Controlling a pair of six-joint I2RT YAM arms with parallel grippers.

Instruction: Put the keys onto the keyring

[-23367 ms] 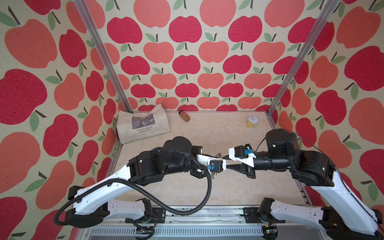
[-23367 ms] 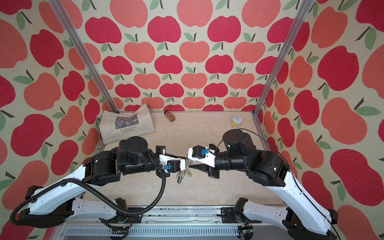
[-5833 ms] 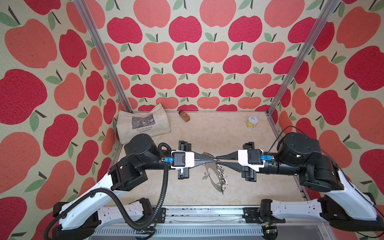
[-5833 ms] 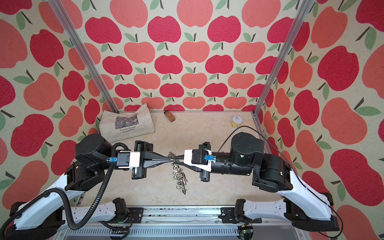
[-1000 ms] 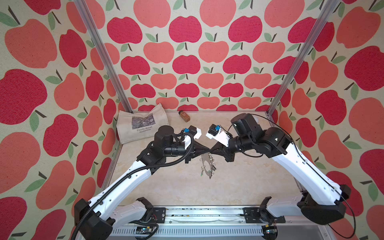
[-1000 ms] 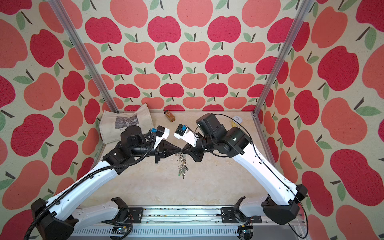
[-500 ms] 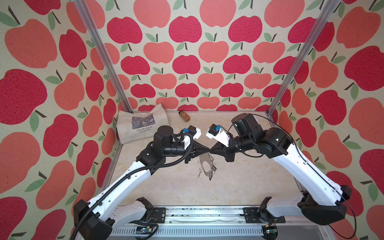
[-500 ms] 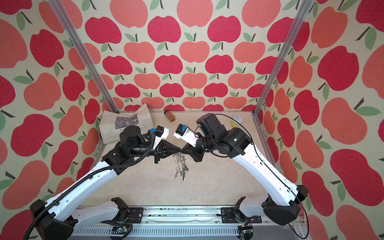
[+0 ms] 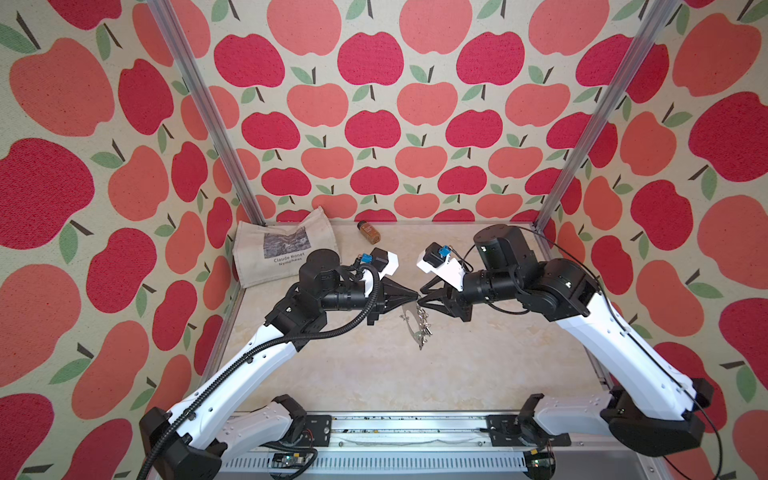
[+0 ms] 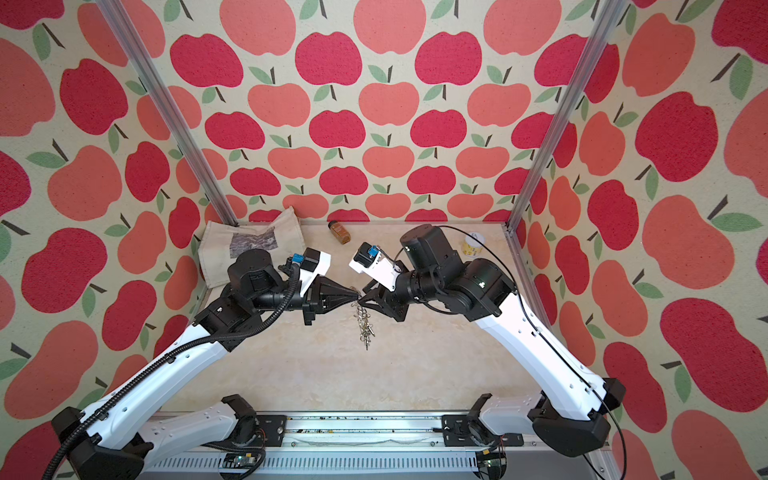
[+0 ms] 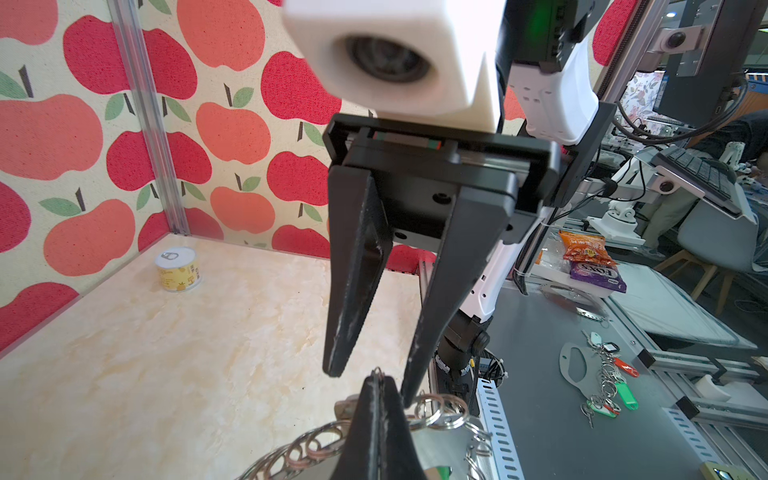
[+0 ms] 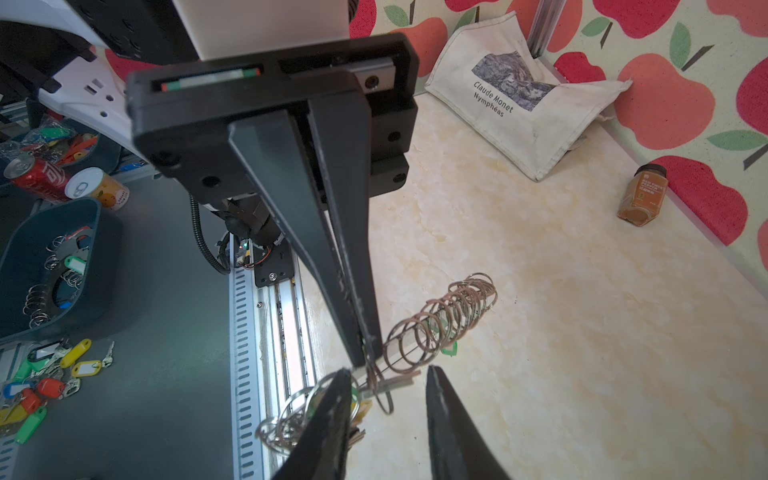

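Observation:
The keyring [image 9: 412, 327] hangs edge-on above the table's middle in both top views [image 10: 364, 323]. My left gripper [image 9: 415, 296] is shut, pinching one split ring at its tip [image 11: 377, 380]. The row of split rings [image 12: 440, 326] runs away below it. My right gripper [image 9: 424, 300] faces it tip to tip and stands open [image 12: 387, 372], one finger [image 12: 338, 399] against the dangling rings. A pale slim piece [image 12: 395, 384] hangs on a ring between those fingers. I cannot tell if it is the keys. Green tags show among the rings.
A canvas tote bag [image 9: 286, 253] lies at the back left. A brown spice jar [image 9: 369, 232] lies by the back wall and a small yellow can [image 10: 469, 247] stands back right. Off the table sit a bin of rings [image 12: 54, 266] and loose coloured tags [image 12: 41, 382].
My right gripper's jaws have opened; they were closed tip to tip with the left a second ago. The keyring still hangs from the left gripper, swinging slightly.

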